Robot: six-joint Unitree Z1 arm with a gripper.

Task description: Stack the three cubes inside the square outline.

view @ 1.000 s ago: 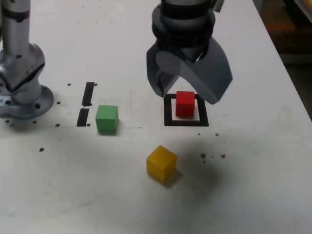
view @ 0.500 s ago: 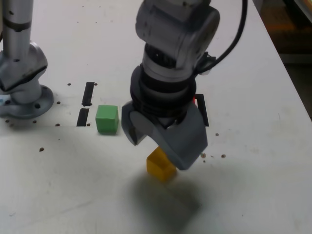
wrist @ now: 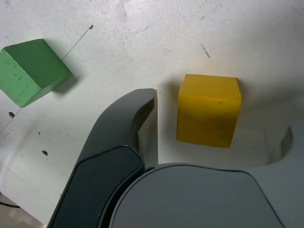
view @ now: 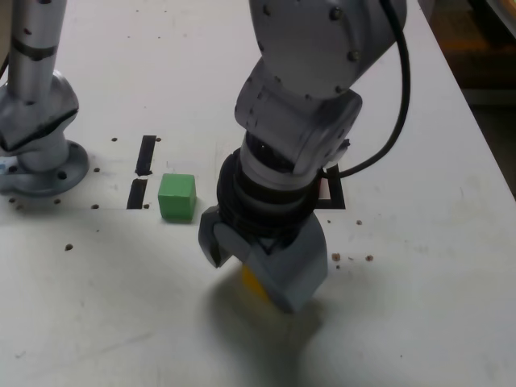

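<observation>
My gripper [view: 256, 272] is low over the table with its jaws down around the yellow cube [view: 251, 281], of which only a sliver shows in the exterior view. In the wrist view the yellow cube [wrist: 208, 110] sits between the open fingers, with a gap between it and the dark finger [wrist: 142, 128]. The green cube [view: 176, 197] rests on the table towards the exterior view's left, apart from the gripper; it also appears in the wrist view [wrist: 31, 71]. Behind the arm, the square outline [view: 338, 194] is mostly hidden. Only a thin edge of the red cube [view: 321, 190] shows inside it.
Two short black bars [view: 145, 155] are marked on the white table just left of the green cube in the exterior view. A grey arm base [view: 36, 153] stands at the exterior view's left. The table's edge [view: 484, 121] runs down the exterior view's right. Dark specks dot the surface.
The gripper has left the red cube in the square outline, come forward and gone down over the yellow cube. Its jaws have narrowed a little. None of the cubes has moved.
</observation>
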